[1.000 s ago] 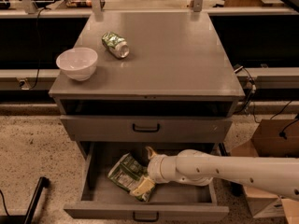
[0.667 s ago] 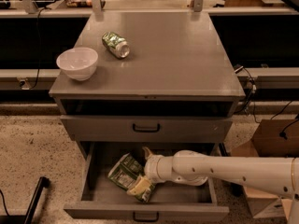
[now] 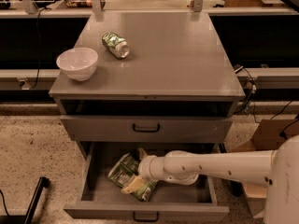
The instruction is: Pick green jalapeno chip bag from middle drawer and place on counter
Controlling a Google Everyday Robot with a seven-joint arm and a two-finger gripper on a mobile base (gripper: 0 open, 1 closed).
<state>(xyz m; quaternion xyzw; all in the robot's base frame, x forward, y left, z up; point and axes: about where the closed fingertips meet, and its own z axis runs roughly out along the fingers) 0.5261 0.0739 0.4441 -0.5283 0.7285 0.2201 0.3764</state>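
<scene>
fingers: we see two tan fingers (image 3: 132, 185) spread apart, one at the far edge of the bag and one lying over its near part, with the bag between them. We cannot tell whether they press on it.
gripper: we log the gripper (image 3: 136, 169) down inside the open drawer, left of centre, low over the bag.
green jalapeno chip bag: we see the green jalapeno chip bag (image 3: 120, 171) lying flat and crinkled on the drawer floor, skewed diagonally. One corner is near the front wall.
arm: we see the white arm (image 3: 219, 164) coming in from the right edge, roughly level, crossing over the drawer's right wall.
middle drawer: we log the middle drawer (image 3: 187, 213) as pulled out toward the camera. Its grey floor is bare apart from the bag, and the dark handle sits on the front at the bottom edge.
shallow drawer: we see the shallow drawer (image 3: 187, 129) just above it, closed, with a dark handle at centre.
top slot: we see a dark open slot (image 3: 93, 107) under the top.
counter: we log the counter (image 3: 173, 55) as a flat grey top carrying two things.
white bowl: we see the white bowl (image 3: 77, 63) upright near the front left corner.
drink can: we see the drink can (image 3: 116, 45) on its side, behind and right of the bowl, apart from it.
cardboard box: we see the cardboard box (image 3: 266, 136) on the floor right of the cabinet.
</scene>
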